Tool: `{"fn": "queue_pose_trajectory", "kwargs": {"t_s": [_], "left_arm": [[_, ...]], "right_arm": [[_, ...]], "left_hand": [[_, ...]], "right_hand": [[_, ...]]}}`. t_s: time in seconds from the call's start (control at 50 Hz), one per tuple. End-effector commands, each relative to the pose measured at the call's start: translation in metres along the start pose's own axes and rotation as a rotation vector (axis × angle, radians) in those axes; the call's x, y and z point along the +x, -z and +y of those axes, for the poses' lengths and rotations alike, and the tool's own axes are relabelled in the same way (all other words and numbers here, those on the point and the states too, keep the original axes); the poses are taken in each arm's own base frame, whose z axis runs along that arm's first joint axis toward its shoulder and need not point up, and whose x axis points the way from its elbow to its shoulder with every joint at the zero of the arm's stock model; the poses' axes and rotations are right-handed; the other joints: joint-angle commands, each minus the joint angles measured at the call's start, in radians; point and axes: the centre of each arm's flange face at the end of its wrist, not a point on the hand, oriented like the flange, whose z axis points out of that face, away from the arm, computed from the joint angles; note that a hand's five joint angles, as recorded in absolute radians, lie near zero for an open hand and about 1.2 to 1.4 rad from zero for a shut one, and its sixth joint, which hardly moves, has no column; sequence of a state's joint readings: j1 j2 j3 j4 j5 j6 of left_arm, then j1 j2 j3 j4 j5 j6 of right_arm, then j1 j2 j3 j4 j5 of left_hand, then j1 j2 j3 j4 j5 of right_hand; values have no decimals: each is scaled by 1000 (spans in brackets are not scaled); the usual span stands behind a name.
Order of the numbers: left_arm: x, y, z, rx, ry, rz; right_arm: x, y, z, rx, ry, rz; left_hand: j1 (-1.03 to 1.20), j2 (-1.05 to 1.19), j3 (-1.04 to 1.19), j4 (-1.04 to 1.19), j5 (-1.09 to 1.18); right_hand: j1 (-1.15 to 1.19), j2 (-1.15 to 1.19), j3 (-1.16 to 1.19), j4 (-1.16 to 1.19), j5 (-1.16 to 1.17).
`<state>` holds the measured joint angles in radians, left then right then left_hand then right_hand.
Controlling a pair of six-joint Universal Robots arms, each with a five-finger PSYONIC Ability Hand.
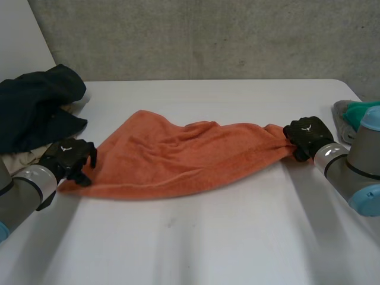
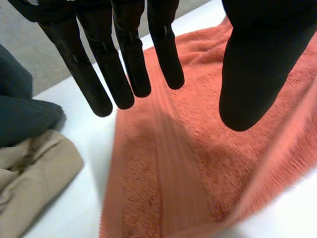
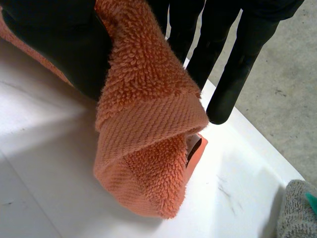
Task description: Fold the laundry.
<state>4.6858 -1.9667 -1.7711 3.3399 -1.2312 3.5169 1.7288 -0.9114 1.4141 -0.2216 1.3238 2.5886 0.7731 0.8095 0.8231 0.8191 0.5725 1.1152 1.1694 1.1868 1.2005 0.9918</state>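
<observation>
An orange towel (image 1: 178,160) lies stretched across the white table (image 1: 237,237), bunched toward its right end. My left hand (image 1: 70,157) is at the towel's near left corner. In its wrist view the fingers (image 2: 124,74) are straight and the thumb stands apart. They hover over the towel's edge (image 2: 163,163) with no cloth pinched. My right hand (image 1: 307,135) grips the towel's gathered right end. There a folded corner (image 3: 148,134) is pinched between thumb (image 3: 64,49) and fingers and hangs down to the table.
A pile of dark clothes (image 1: 35,107) lies at the far left, with a beige cloth (image 2: 29,173) beside my left hand. Grey and teal cloths (image 1: 350,116) sit at the table's right edge, close to my right arm. A concrete wall stands behind the table.
</observation>
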Motion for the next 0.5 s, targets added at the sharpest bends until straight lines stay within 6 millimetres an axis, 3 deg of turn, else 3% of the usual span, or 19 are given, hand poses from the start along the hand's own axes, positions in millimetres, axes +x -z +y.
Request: {"fn": "queue_pose_trajectory", "kwargs": {"t_s": [0.02, 0.34, 0.5], "left_arm": [[6, -1, 16, -78, -43, 42], [1, 23, 7, -124, -8, 43], [8, 26, 20, -162, 9, 76]], "right_arm": [[-4, 0, 1, -3, 4, -9], [-3, 0, 3, -11, 11, -7], [-4, 0, 4, -11, 14, -10]], "left_hand": [[-69, -105, -119, -115, -43], [-166, -203, -216, -212, -140], [-155, -191, -205, -201, -129]], "right_hand": [[281, 226, 209, 195, 230], [281, 226, 209, 195, 230], [281, 226, 209, 195, 230]]}}
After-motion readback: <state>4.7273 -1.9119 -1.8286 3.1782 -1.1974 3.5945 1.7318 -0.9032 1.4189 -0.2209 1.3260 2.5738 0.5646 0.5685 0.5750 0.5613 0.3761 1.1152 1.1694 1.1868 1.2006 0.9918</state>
